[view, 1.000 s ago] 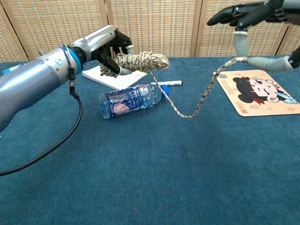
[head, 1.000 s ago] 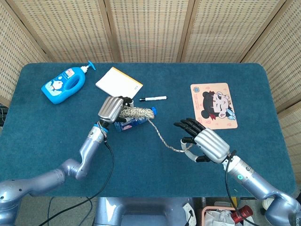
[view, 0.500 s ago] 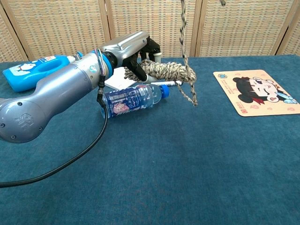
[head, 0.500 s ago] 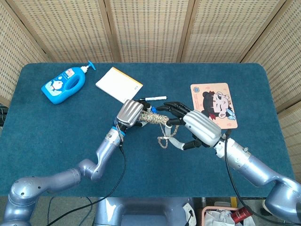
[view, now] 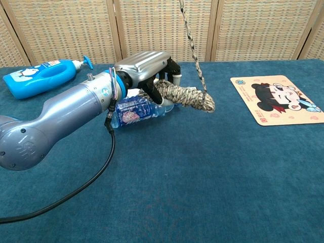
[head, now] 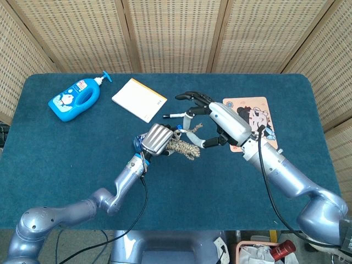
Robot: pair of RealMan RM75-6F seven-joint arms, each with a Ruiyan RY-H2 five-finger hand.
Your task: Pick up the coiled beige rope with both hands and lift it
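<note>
The coiled beige rope point(head: 185, 147) hangs above the blue table, and my left hand point(head: 157, 140) grips its left end. In the chest view the coil point(view: 185, 96) sticks out to the right of the left hand point(view: 147, 68), over a water bottle. One loose strand point(view: 191, 40) rises steeply from the coil's right end and leaves the top of that view. My right hand point(head: 217, 124) is raised just right of the coil and pinches that strand between thumb and finger, the other fingers spread. The chest view does not show the right hand.
A clear water bottle point(view: 136, 109) lies on the table under the coil. A blue soap bottle point(head: 74, 99) and a notebook point(head: 139, 99) lie at the back left, with a marker point(head: 173, 116) beside them. A cartoon mouse pad point(view: 278, 98) lies at the right.
My left hand has carried the coil rightward and nearer. My right hand has risen and swung in toward the coil, pulling the formerly sagging strand up steeply.
</note>
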